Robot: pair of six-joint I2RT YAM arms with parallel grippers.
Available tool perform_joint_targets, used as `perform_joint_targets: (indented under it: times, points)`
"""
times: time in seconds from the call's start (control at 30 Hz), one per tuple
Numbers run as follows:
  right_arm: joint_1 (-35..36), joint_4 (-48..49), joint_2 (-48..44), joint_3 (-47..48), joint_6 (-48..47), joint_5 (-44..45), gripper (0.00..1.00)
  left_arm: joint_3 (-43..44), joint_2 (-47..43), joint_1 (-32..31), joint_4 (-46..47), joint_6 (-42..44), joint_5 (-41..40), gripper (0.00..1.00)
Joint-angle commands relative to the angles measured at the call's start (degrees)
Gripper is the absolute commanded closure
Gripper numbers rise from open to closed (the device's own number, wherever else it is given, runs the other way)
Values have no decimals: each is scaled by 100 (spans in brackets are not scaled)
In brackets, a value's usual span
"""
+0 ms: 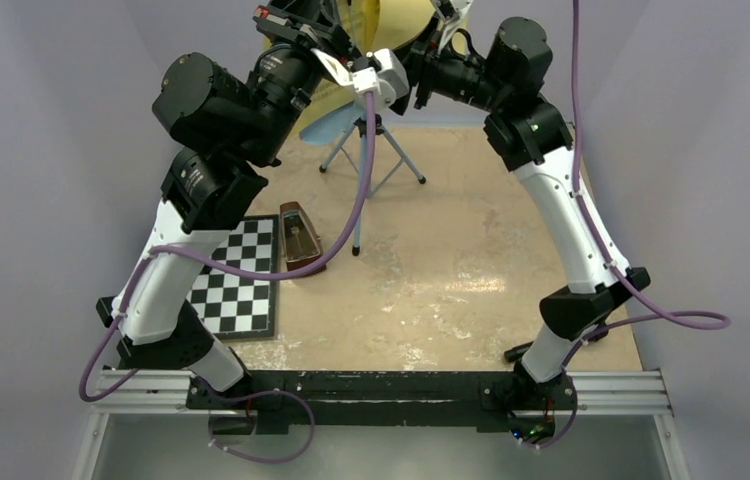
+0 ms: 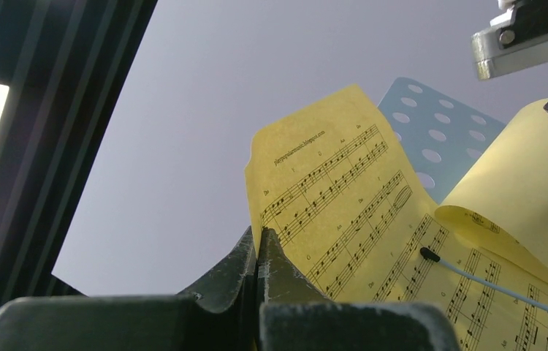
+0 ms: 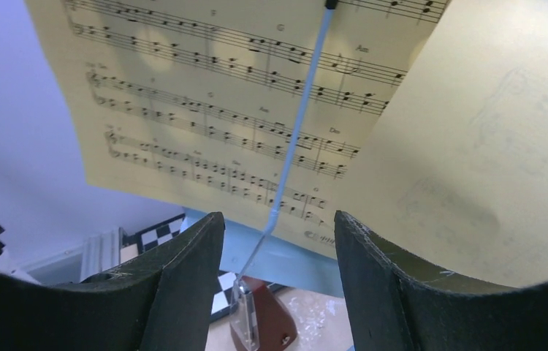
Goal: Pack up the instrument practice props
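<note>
At the table's left, skip the chessboard (image 1: 241,285); the metronome (image 1: 299,238) sits at its rt edge, not yet packed. Up at the music stand (image 2: 439,135), your L gripper (image 2: 258,238) is pinched tight on the yellow sheet (image 2: 329,197), at its upper corner. The wire clip (image 2: 490,285) lies across the page, so slide it out along the wire, don't yank. R gripper (image 3: 278,219): jaws wide, holding nothing, facing the page. Use it to steady the curling 2nd sheet (image 2: 527,197).

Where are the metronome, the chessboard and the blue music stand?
metronome (image 1: 300,240): top external view, its brown front face.
chessboard (image 1: 241,285): top external view, middle of the checkered board.
music stand (image 2: 417,135): left wrist view, its blue hole-punched panel.
</note>
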Motion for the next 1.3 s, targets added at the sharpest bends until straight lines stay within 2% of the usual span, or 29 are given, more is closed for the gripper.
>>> perform_joint_targets:
  times: [0.0, 0.17, 0.27, 0.37, 0.47, 0.57, 0.87, 1.27]
  points:
    - [115, 10, 106, 346, -127, 577, 38, 209, -68, 20, 281, -171, -225, 100]
    - [202, 111, 305, 508, -78, 728, 41, 200, -50, 29, 280, -194, -225, 100]
    - [222, 154, 349, 571, -46, 743, 48, 205, -37, 29, 320, -194, -240, 100]
    - [223, 102, 322, 613, -15, 598, 64, 220, -36, 29, 336, -194, -243, 100]
    - [225, 64, 233, 574, -30, 499, 87, 235, -34, 44, 344, -185, -251, 100]
    - [216, 25, 136, 506, -46, 553, 99, 237, -34, 87, 413, -194, -269, 100]
    - [216, 32, -162, 177, -32, 628, 100, 465, -55, 295, 542, -56, -278, 100]
    - [223, -24, -71, 187, -140, 753, 98, 598, -429, 479, 955, 512, -138, 100]
